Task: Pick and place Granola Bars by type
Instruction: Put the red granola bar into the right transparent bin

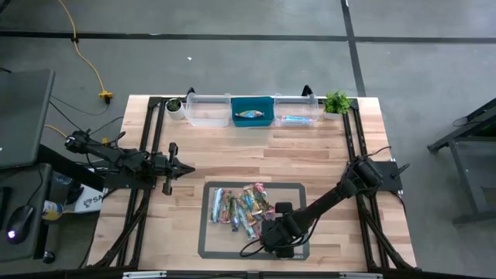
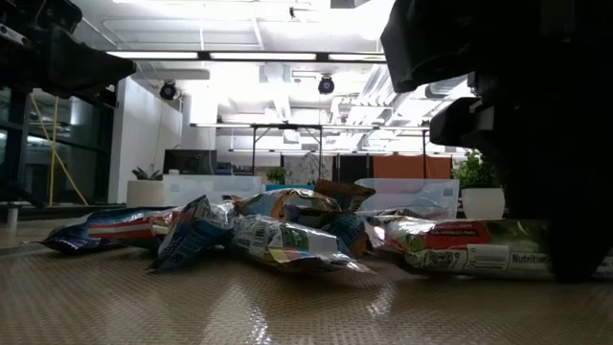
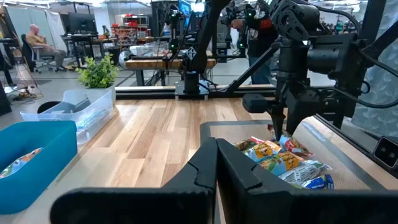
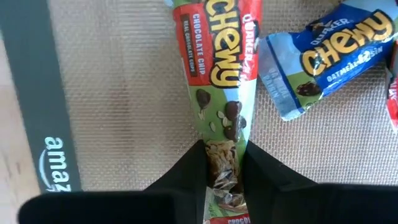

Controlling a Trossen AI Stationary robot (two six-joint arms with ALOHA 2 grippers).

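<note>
The right tool [image 4: 224,171] is down on the grey woven mat [image 1: 209,246] at the counter's 6 o'clock edge, its 2 dark fingers [image 4: 186,177] pinching a green-and-red shiny-wrapped chocolate chip granola bar [image 4: 221,74] that lies flat on the mat; a blue shiny-wrapped granola bar [image 4: 329,53] lies just beside it, and the pile of mixed shiny-wrapped granola bars [image 1: 240,208] spreads at the mat's centre. The left tool [image 1: 180,168] hangs over the light wooden counter [image 1: 256,151] at 9 o'clock, fingers pressed together, holding nothing. At 12 o'clock stand 3 rectangular plastic bins in a row: the clear bin [image 1: 209,111], the blue bin [image 1: 253,111] and another clear bin [image 1: 297,112]
</note>
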